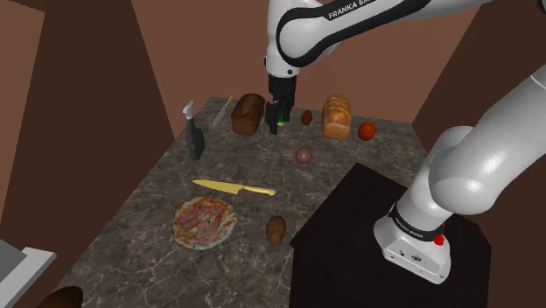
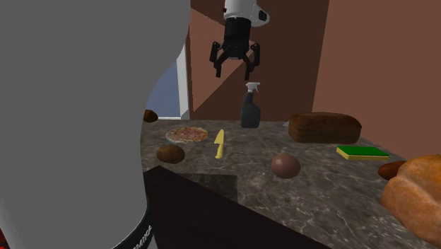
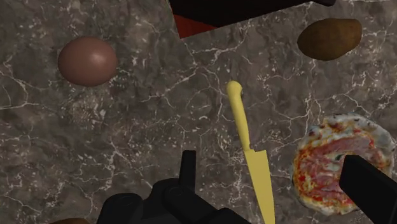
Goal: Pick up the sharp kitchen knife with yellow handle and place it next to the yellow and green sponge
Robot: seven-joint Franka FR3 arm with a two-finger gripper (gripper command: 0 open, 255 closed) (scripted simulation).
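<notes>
The knife (image 1: 232, 187) is drawn yellow all over and lies flat on the dark marble counter (image 1: 157, 188), between the pizza and the round brown thing. My gripper (image 2: 234, 67) hangs open high above the counter, holding nothing. In the wrist view the knife (image 3: 250, 153) lies far below, its blade running between my two fingers (image 3: 188, 168) and its handle pointing away from them. The yellow and green sponge (image 2: 362, 152) rests flat in front of a dark loaf (image 2: 324, 128), far from the knife toward the second exterior view's right.
A pizza and a potato (image 1: 276, 229) lie near the knife. A dark spray bottle (image 1: 193, 136), a light loaf (image 1: 336, 116), a tomato (image 1: 367, 131) and a round brown thing (image 1: 304, 155) stand farther back. The black stand (image 1: 367, 227) borders the counter.
</notes>
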